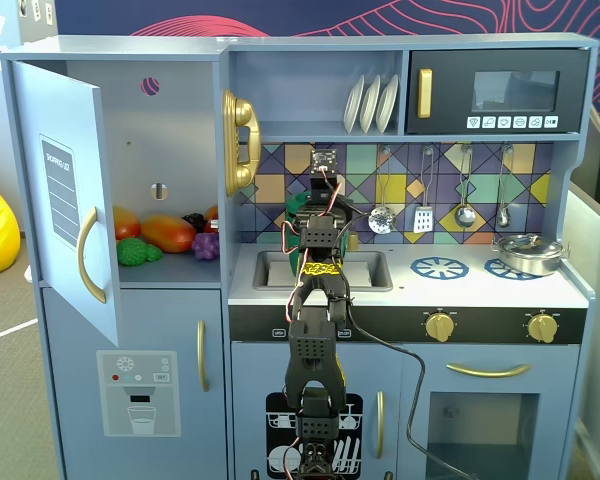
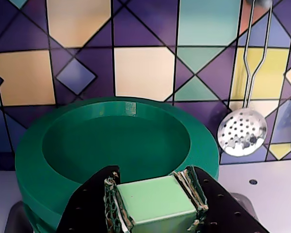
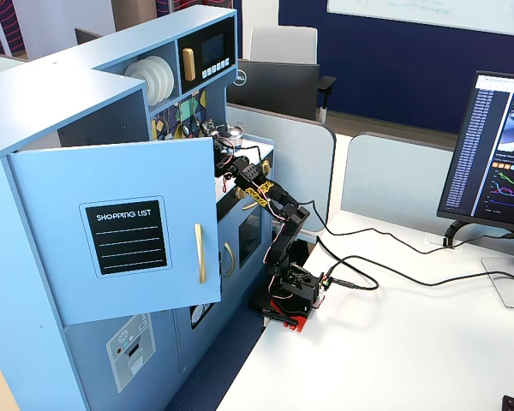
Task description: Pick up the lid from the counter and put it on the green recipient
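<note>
Pincer [image 2: 157, 206] pinching the lid [image 2: 157, 201] by its pale-green knob, you hold it just short of the green recipient [image 2: 53, 179], whose open mouth lies directly ahead, likely so the disc can be lowered squarely onto the rim.

Black arm [image 3: 278, 224] on white desk [image 3: 411, 342] — into blue toy kitchen [image 3: 94, 171], fridge door [image 3: 120, 227] open
</note>
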`<control>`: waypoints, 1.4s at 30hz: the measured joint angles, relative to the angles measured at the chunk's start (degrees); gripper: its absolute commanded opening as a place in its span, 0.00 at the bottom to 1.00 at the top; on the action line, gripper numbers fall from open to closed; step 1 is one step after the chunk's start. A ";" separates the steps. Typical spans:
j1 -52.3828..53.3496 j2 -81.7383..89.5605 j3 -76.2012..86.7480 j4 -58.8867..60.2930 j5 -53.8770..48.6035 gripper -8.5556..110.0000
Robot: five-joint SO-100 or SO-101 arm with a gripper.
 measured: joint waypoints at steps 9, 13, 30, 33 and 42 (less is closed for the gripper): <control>-0.62 0.00 0.00 0.00 -0.70 0.07; -0.70 0.00 0.44 0.00 -1.41 0.07; -0.79 2.02 5.27 -0.53 -1.05 0.35; -0.79 2.02 5.36 -1.67 0.26 0.38; -0.79 2.02 0.09 -3.78 -0.09 0.38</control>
